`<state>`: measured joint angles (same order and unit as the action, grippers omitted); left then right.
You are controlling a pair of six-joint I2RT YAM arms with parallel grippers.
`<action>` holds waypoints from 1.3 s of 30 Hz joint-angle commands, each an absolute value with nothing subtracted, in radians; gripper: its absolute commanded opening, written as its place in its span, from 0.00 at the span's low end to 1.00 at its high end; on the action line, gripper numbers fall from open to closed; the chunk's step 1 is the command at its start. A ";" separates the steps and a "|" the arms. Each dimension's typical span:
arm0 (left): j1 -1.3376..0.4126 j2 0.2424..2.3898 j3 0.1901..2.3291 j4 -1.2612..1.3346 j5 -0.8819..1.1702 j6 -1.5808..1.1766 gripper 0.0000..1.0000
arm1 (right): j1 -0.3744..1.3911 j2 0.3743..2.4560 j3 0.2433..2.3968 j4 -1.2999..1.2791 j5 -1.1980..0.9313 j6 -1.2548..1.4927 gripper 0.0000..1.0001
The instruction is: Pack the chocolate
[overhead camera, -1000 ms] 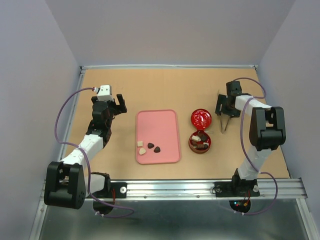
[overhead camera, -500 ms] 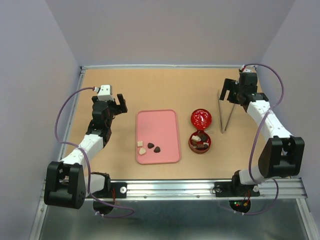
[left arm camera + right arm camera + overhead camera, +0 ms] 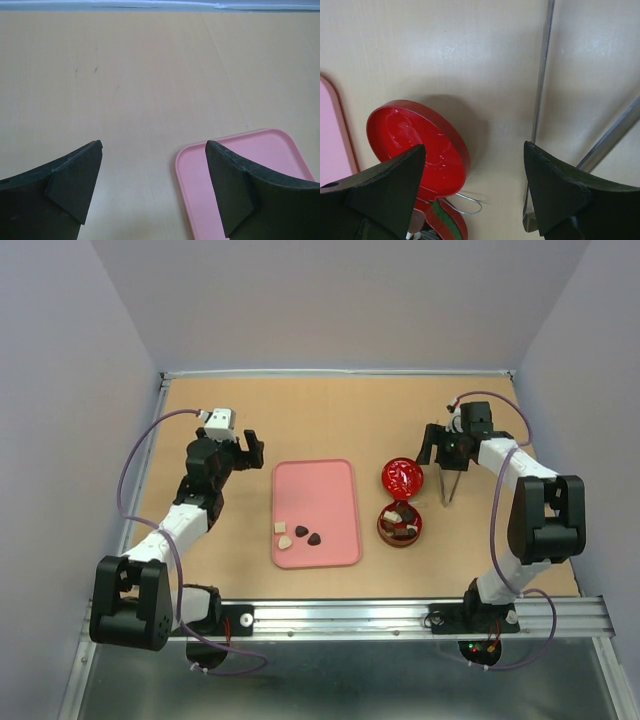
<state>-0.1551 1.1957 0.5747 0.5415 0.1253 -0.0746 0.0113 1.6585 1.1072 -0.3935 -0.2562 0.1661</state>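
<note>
Right gripper (image 3: pixel 473 149) swings back over tongs (image 3: pixel 540 90); it and left gripper (image 3: pixel 153 146) gape empty. Chocolate (image 3: pixel 301 532): tiny, light, pinch sides.

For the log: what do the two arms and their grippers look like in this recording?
Both arms match. The left arm and right arm have white link segments joined by bulky black joint housings. A thin purple cable loops along each arm. The left gripper and right gripper have matte black, wedge-shaped fingers. No markings are legible.

Pink tray (image 3: pixel 315 490) — tin (image 3: pixel 381 528) (lid (image 3: pixel 402 477) off), tongs (image 3: pixel 450 485).
</note>
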 commanded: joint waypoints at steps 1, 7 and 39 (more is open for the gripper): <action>-0.152 1.203 0.626 0.575 0.210 -0.054 0.95 | 0.006 1.661 1.114 -0.359 -0.351 0.140 0.84; -0.153 1.206 0.630 0.577 0.253 -0.046 0.95 | 0.008 1.698 1.114 -0.354 -0.405 0.127 0.84; -0.183 1.206 0.643 0.581 0.377 -0.028 0.95 | 0.006 1.795 1.092 -0.316 -0.543 0.159 0.30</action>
<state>-0.1772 1.2144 0.5915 0.5415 0.3592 -0.0410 0.0113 1.7885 1.1065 -0.3710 -0.5282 0.1493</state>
